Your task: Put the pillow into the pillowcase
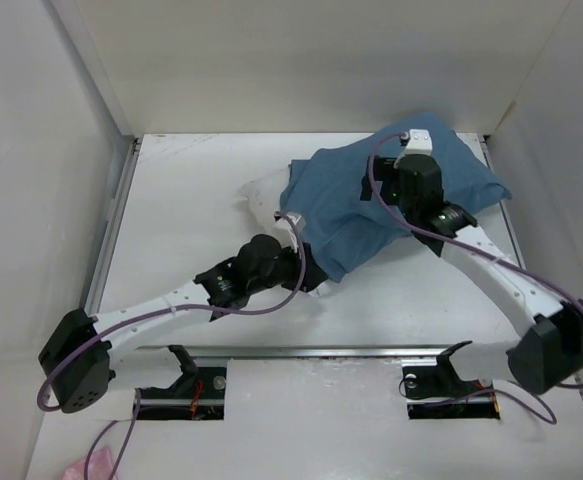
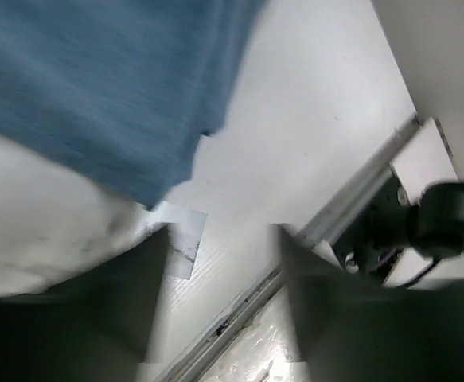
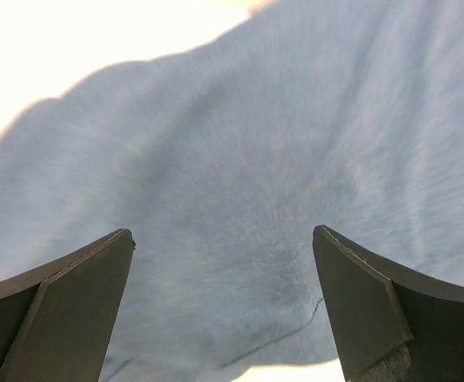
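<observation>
The blue pillowcase [image 1: 371,200] lies crumpled at the back right of the table, covering most of the white pillow [image 1: 266,195], which pokes out on its left. My left gripper [image 1: 314,272] is at the cloth's near corner. In the left wrist view its fingers [image 2: 148,302] stand apart with the table and part of its metal rail between them. The pillow [image 2: 40,239] bulges against the left finger, with the pillowcase [image 2: 96,87] draped over it and a small tag [image 2: 185,239] beside it. My right gripper [image 3: 224,270] hovers wide open above the pillowcase [image 3: 255,159], near its far end [image 1: 412,160].
A metal rail [image 1: 321,352] runs along the table's near edge, also visible as the rail [image 2: 351,207] in the left wrist view. White walls [image 1: 31,150] enclose the table on the left, the back and the right. A pink scrap [image 1: 81,468] lies at the bottom left.
</observation>
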You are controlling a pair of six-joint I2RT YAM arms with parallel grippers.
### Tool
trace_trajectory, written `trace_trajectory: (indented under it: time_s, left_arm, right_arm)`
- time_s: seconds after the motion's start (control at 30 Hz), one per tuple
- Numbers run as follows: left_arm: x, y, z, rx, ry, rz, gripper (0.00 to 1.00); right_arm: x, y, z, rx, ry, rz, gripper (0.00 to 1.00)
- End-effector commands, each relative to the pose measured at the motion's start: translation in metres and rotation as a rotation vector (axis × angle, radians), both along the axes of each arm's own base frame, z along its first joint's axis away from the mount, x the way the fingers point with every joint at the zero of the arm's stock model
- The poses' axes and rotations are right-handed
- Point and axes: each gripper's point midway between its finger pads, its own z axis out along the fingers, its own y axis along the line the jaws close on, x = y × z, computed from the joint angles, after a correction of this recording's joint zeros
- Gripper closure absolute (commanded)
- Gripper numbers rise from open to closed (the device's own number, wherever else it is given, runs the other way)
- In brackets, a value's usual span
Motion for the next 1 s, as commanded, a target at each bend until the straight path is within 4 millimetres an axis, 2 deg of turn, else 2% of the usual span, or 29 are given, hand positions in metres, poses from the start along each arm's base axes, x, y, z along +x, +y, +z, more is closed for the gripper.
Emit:
trace_trajectory:
  time_s: [0.0,0.03,0.07,0.13,0.2,0.23,0.27,0.33,0.37,0.4,0.43,0.47,0.53,0.57,0.6,0.67,0.77,0.8,0.83,0.87,0.9,0.93,0.97]
  left_arm:
    - [0.034,0.019,0.026,0.042,-0.022,0.228,0.27]
    - [0.037,0.03,0.028,0.062,0.001,0.297,0.0]
    - [0.046,0.043,0.027,0.091,-0.023,0.373,0.0]
    - [0.053,0.047,0.039,0.059,-0.05,0.407,0.0]
    - [0.058,0.043,0.049,0.027,-0.085,0.386,0.06]
    - [0.061,0.039,0.043,0.044,-0.086,0.382,0.08]
    - [0.07,0.038,0.05,0.027,-0.101,0.406,0.13]
    - [0.081,0.038,0.048,0.071,-0.128,0.433,0.19]
    - [0.095,0.037,0.047,0.092,-0.131,0.457,0.23]
    - [0.099,0.032,0.047,0.096,-0.129,0.457,0.29]
    - [0.107,0.034,0.045,0.117,-0.139,0.463,0.46]
    - [0.111,0.026,0.042,0.135,-0.137,0.444,0.53]
    - [0.12,0.022,0.042,0.14,-0.134,0.452,0.75]
    - [0.122,0.022,0.042,0.148,-0.134,0.46,1.0]
    - [0.123,0.021,0.05,0.144,-0.136,0.461,1.0]
    - [0.121,0.022,0.057,0.139,-0.153,0.447,1.0]
    - [0.105,0.045,0.07,0.104,-0.168,0.48,1.0]
    - [0.099,0.053,0.071,0.094,-0.165,0.494,1.0]
    - [0.086,0.068,0.068,0.079,-0.157,0.5,1.0]
    - [0.08,0.075,0.066,0.061,-0.14,0.52,1.0]
    - [0.074,0.081,0.062,0.052,-0.126,0.526,1.0]
    - [0.062,0.084,0.068,0.008,-0.125,0.506,1.0]
    - [0.051,0.086,0.043,0.032,-0.075,0.476,1.0]
  right_arm:
    - [-0.024,-0.008,0.065,0.069,-0.135,-0.004,0.0]
    - [-0.035,-0.012,0.062,0.1,-0.11,-0.018,0.0]
    - [-0.04,-0.014,0.059,0.106,-0.099,-0.022,0.0]
    - [-0.047,-0.02,0.047,0.104,-0.067,-0.048,0.0]
    - [-0.05,-0.023,0.04,0.105,-0.053,-0.062,0.0]
    - [-0.052,-0.024,0.033,0.102,-0.033,-0.066,0.0]
    - [-0.052,-0.024,0.033,0.102,-0.032,-0.066,0.0]
    - [-0.051,-0.028,0.023,0.091,-0.009,-0.103,0.0]
    - [-0.049,-0.029,0.018,0.081,0.001,-0.112,0.0]
    - [-0.047,-0.03,0.014,0.077,0.01,-0.13,0.0]
    - [-0.046,-0.035,0.014,0.068,0.003,-0.155,0.0]
    - [-0.042,-0.036,0.006,0.05,0.021,-0.167,0.0]
    - [-0.04,-0.035,0.001,0.057,0.034,-0.183,0.0]
    - [-0.039,-0.035,-0.002,0.052,0.041,-0.183,0.0]
    - [-0.037,-0.034,-0.01,0.04,0.059,-0.184,0.0]
    - [-0.033,-0.036,-0.018,0.027,0.075,-0.211,0.0]
    - [-0.024,-0.04,-0.046,0.01,0.125,-0.289,0.0]
    - [-0.017,-0.049,-0.047,0.008,0.119,-0.352,0.0]
    - [-0.012,-0.046,-0.068,-0.015,0.177,-0.366,0.0]
    - [-0.009,-0.05,-0.077,-0.014,0.206,-0.402,0.0]
    - [-0.004,-0.047,-0.082,-0.015,0.216,-0.407,0.0]
    - [0.005,-0.041,-0.081,-0.006,0.214,-0.4,0.0]
    - [0.016,-0.033,-0.092,0.0,0.221,-0.388,0.0]
